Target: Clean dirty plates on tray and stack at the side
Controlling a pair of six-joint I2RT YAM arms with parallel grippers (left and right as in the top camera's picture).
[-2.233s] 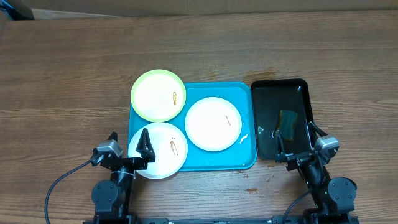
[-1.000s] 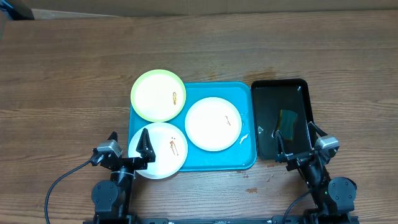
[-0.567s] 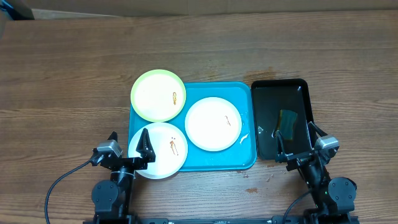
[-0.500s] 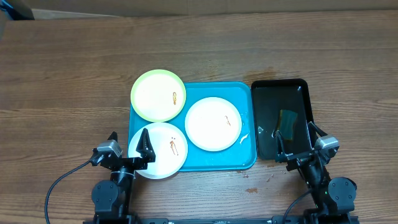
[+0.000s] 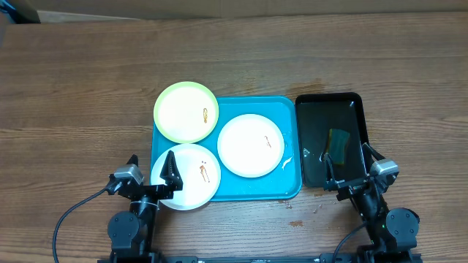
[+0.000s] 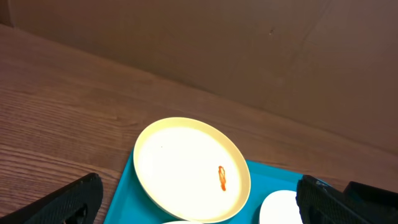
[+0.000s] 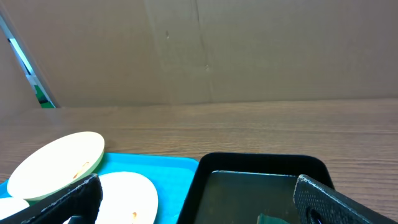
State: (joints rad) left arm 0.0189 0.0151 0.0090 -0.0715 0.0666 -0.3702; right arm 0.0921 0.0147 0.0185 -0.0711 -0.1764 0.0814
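**Ana:** You are right at the start of the job. All three plates have little brown food marks, and none is stacked at the side yet.

**Ben:** Yes. Your blue tray [image 5: 289, 184] sits in the middle of the worktop [image 5: 73, 88]. The yellow-green plate [image 5: 185, 111] lies on its far left corner and hangs over the edge. The near white plate [image 5: 191, 183] hangs over the near left corner. The middle white plate [image 5: 250, 144] lies all the way inside the tray.

**Ana:** And your claws?

**Ben:** Your left claw [image 5: 151, 166] is wide apart and holds nothing. One finger is above the near white plate, and I can't tell if it touches. Your right claw [image 5: 348, 162] is wide apart too, with nothing in it. It is at the near end of the black tray [image 5: 311, 109], just to the right of the blue one.

**Ana:** So what do you do first?

**Ben:** I think you need something to wipe with. There is a small green and yellow sponge [image 5: 338, 142] lying in the black tray, near your right claw. The tray looks shiny, maybe wet, but I can't be sure.

**Ana:** Then reach your right claw forward and down and pinch the sponge. Your left claw may need to hold a plate steady while you rub, because a plate that hangs over the edge could tip.
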